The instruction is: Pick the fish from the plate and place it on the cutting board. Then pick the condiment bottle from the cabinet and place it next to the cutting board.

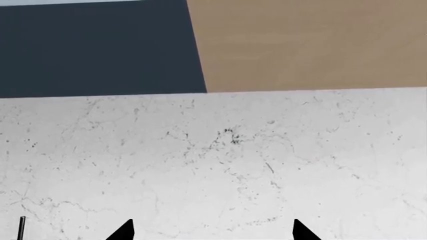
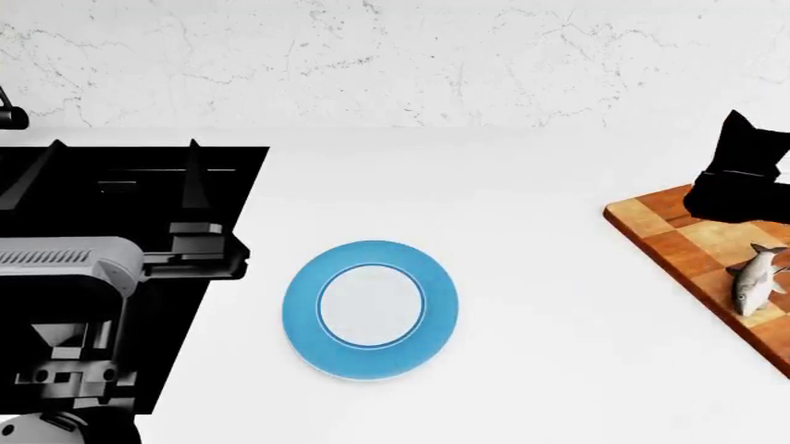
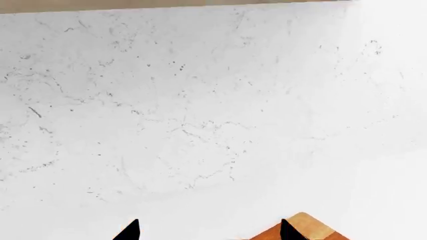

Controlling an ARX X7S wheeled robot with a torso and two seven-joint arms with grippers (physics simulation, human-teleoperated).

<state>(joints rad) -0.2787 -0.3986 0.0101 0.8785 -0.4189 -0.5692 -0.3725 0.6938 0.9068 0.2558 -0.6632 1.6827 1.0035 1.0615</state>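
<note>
The fish [image 2: 754, 276] lies on the checkered wooden cutting board [image 2: 667, 231] at the right edge of the head view. The blue-rimmed plate [image 2: 370, 310] sits bare in the middle of the white counter. My right gripper [image 2: 756, 139] hovers over the board's far end, open and holding nothing. In the right wrist view its tips [image 3: 208, 230] stand wide apart, with a corner of the cutting board [image 3: 303, 227] beside one of them. My left gripper [image 1: 213, 231] is also open and holds nothing, facing the marble wall. The condiment bottle is out of view.
A black rectangular area [image 2: 235, 213] lies in the counter under my left arm [image 2: 74, 259]. A marble backsplash [image 2: 395, 65] runs along the back. Above it, the left wrist view shows a navy panel [image 1: 100, 50] and a wood panel [image 1: 313, 45].
</note>
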